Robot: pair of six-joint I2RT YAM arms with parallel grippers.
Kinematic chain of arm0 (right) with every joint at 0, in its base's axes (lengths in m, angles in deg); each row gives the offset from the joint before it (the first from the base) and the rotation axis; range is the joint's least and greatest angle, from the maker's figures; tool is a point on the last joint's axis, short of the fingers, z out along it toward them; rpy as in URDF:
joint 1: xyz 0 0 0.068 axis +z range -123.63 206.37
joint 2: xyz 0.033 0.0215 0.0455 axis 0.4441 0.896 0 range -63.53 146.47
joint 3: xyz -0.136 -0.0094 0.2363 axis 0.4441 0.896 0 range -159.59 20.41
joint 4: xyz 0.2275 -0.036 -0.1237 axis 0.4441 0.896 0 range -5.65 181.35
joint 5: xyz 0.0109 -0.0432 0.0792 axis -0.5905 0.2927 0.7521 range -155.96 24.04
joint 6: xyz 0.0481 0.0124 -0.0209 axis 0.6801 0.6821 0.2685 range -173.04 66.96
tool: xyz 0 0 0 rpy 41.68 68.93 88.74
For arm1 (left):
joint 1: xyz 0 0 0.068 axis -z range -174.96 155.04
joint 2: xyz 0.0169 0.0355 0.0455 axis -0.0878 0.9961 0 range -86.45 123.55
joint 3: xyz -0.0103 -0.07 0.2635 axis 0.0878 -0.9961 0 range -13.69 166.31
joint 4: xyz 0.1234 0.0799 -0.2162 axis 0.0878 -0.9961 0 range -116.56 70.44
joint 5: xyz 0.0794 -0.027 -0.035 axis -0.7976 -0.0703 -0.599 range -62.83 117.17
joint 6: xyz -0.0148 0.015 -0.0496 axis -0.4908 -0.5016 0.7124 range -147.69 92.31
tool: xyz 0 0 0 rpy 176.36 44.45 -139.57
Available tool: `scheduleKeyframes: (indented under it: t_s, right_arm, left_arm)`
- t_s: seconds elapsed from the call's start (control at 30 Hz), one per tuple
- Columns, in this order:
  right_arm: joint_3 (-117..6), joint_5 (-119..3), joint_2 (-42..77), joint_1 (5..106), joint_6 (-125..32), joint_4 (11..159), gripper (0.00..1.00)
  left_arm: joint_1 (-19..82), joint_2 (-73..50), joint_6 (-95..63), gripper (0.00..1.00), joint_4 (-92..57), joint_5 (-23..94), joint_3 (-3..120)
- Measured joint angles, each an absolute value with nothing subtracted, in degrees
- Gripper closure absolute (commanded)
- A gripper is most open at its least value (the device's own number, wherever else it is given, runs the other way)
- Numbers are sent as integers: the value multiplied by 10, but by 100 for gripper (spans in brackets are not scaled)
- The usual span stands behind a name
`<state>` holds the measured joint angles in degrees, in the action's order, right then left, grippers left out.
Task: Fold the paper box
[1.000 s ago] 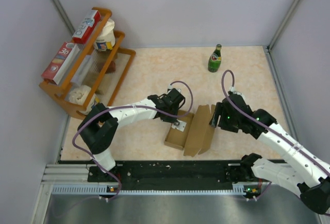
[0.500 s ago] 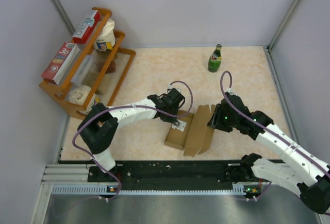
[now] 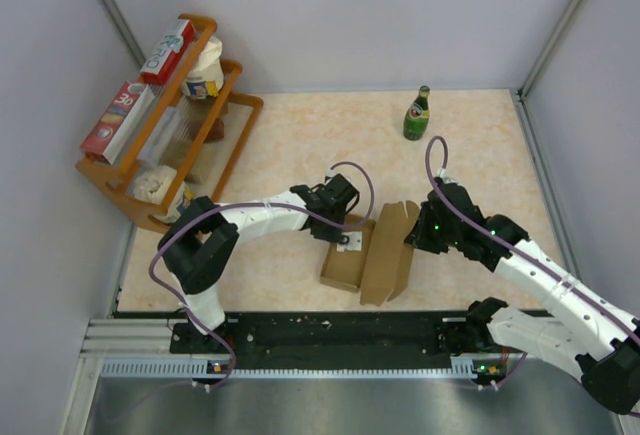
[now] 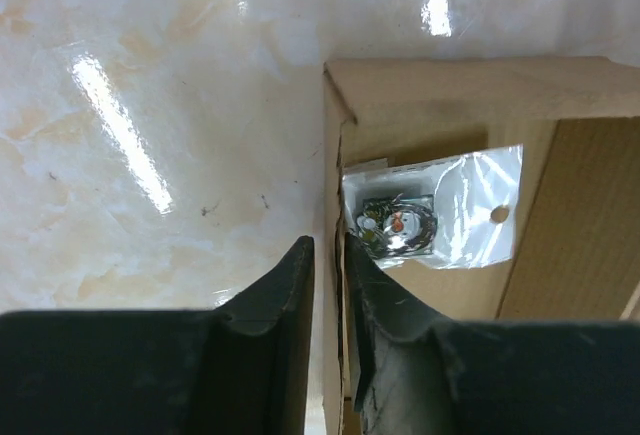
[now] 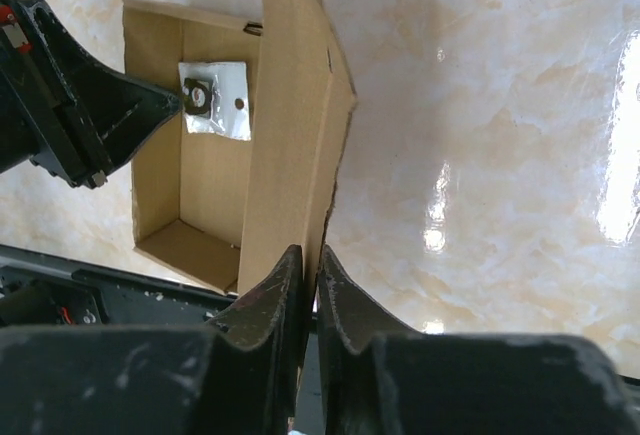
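The paper box [image 3: 345,267] lies open near the table's front, with its brown lid flap [image 3: 390,250] raised on the right side. A small clear bag of parts [image 4: 435,210] rests on the box floor. My left gripper [image 4: 328,245] straddles the box's left wall [image 4: 333,155], one finger outside and one inside, with a narrow gap showing beside the cardboard. My right gripper [image 5: 312,253] is shut on the free edge of the lid flap [image 5: 290,105], pinching the cardboard. In the top view the left gripper [image 3: 338,230] is at the box's far left corner and the right gripper [image 3: 413,238] at the lid's right edge.
A green bottle [image 3: 417,115] stands at the back of the table. A wooden rack [image 3: 235,145] with red-and-white cartons and jars fills the left side. The black rail [image 3: 330,330] with the arm bases runs just in front of the box. Grey walls enclose the table.
My right gripper has closed onto the lid flap's edge and moved slightly left. My left gripper's jaws have parted a little around the box wall.
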<state>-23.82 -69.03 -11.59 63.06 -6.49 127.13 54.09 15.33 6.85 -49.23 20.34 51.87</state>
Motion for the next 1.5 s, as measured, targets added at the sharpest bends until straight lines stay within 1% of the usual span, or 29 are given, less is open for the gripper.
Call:
scheduleKeyframes:
  t_s: [0.03, 0.2, 0.53, 0.83, 1.17, 1.33, 1.5]
  right_arm:
    - [-238, -691, -116, 631, -65, 1271, 94]
    - [-238, -693, -116, 631, -71, 1271, 96]
    - [-243, -700, -94, 631, -106, 1279, 96]
    - [-303, -723, -49, 631, -169, 1310, 100]
    - [-405, -754, 7, 631, -312, 1323, 100]
    - [-450, -756, 65, 631, -393, 1315, 100]
    - [-489, -747, 125, 631, -472, 1304, 100]
  left_arm:
    - [541, 154, 68, 71, -493, 204, 519]
    - [541, 153, 68, 66, -495, 208, 519]
    - [541, 117, 56, 63, -526, 212, 558]
    - [540, 80, 50, 62, -537, 225, 560]
    - [524, -34, 3, 60, -530, 247, 557]
    - [481, -92, -19, 60, -508, 268, 517]
    - [436, -118, -30, 62, -502, 293, 484]
